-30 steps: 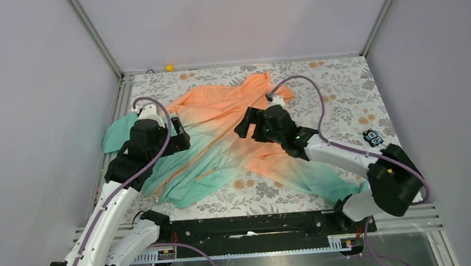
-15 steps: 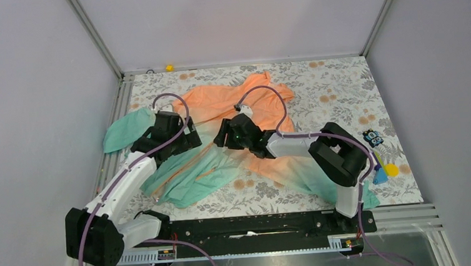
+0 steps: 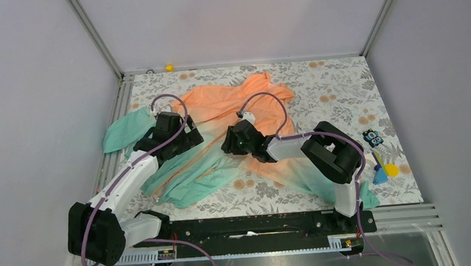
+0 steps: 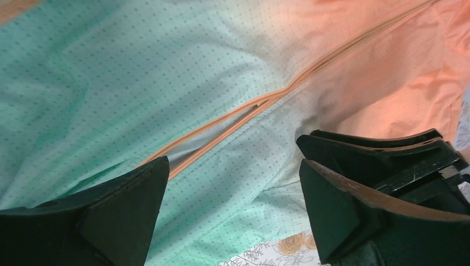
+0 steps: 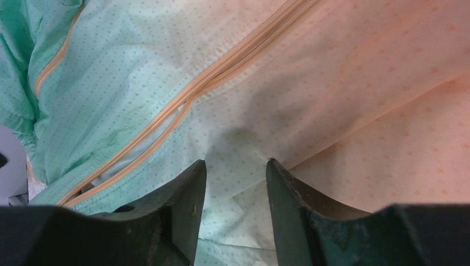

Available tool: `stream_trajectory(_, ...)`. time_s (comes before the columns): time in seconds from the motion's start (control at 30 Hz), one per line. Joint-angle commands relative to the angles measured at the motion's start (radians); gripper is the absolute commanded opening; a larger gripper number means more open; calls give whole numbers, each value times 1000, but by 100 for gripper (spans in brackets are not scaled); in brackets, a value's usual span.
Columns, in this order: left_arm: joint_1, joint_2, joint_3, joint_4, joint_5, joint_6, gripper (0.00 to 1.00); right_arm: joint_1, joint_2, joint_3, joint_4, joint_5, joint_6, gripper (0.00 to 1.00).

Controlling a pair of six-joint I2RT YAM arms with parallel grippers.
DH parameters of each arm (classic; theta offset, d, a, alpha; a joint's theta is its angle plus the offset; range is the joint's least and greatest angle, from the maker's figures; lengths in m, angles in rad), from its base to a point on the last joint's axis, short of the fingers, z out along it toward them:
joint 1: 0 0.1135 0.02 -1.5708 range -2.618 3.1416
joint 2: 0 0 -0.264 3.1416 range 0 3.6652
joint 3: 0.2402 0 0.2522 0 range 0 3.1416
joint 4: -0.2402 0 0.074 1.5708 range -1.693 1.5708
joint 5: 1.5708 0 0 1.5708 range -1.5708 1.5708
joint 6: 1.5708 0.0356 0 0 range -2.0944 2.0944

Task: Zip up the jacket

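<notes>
Top external view: where's the jacket (image 3: 225, 105)?
— Crumpled flat on the flowered table (image 3: 342, 82), both arms bent over its middle.
— Is the zipper (image 4: 332, 61) done?
— Partly, I'd judge. Teeth meet on the jacket's orange half; toward its teal hem they gape. That stretch is left.
— Hands?
— Over that gap the left gripper (image 4: 234, 166) is spread wide. Beside it the right gripper (image 5: 235, 165) is half-narrowed over a pucker of jacket cloth; a real grip I can't tell.
— Room?
— Pale grey walls (image 3: 244, 20) around the jacket, metal posts (image 3: 95, 36) at corners.

Nothing legible anywhere, folks; that small dark sticker (image 3: 372, 138) at the table's (image 3: 342, 82) three o'clock stays unreadable.
</notes>
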Motion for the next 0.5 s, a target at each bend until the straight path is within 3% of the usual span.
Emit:
stream_trajectory(0.0,58,-66,84,-40,29,-12,99,-50,32,-45,10,41,18,48)
stream_trajectory(0.1,123,-84,122,-99,82,18,99,-94,37,-83,47,0,44,43)
stream_trajectory(0.3,221,-8,205,-207,152,137,99,-112,20,-65,50,-7,-11,46)
stream_trajectory(0.47,262,148,223,-187,213,207,99,-149,23,-44,44,-43,-31,47)
